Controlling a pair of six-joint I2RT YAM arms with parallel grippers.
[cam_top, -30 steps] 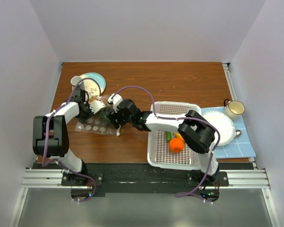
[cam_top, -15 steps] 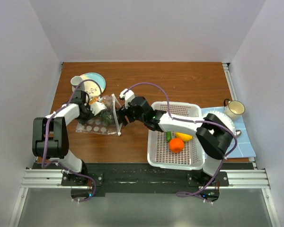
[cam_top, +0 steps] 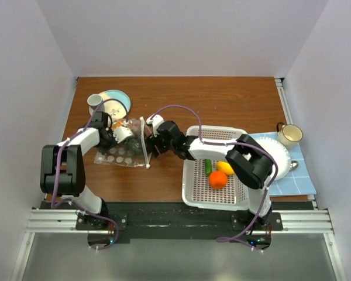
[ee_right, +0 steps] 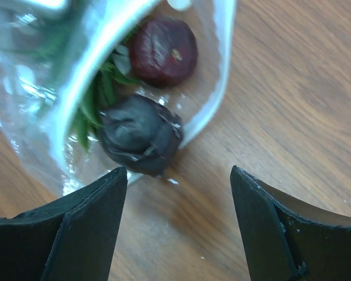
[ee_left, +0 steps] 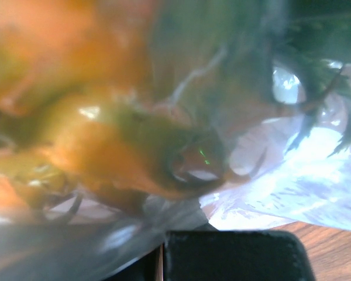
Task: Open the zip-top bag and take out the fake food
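Observation:
The zip-top bag [cam_top: 120,153], clear with white dots, lies left of centre, its mouth turned right. My left gripper [cam_top: 118,133] is shut on the bag's left end. In the left wrist view blurred plastic and orange shapes fill the frame above a black finger [ee_left: 228,254]. My right gripper [cam_top: 148,143] stands open at the mouth. Just ahead of the right gripper [ee_right: 176,170] a dark piece [ee_right: 140,134] lies at the bag's rim [ee_right: 213,88], and a dark red piece [ee_right: 164,51] and green leaves [ee_right: 96,99] lie deeper inside. An orange [cam_top: 217,180], a lemon [cam_top: 225,168] and a green piece [cam_top: 208,168] lie in the basket [cam_top: 190,190].
A light blue plate [cam_top: 118,100] and a small cup [cam_top: 94,100] sit behind the bag. At the right a white plate [cam_top: 275,153] and a spoon [cam_top: 293,165] rest on a blue cloth [cam_top: 292,182], with a mug [cam_top: 289,134] behind them.
The right gripper has drawn back a little to the right from the bag, so the white rim of the mouth now shows. Its elbow has swung. The left gripper has held its grip.

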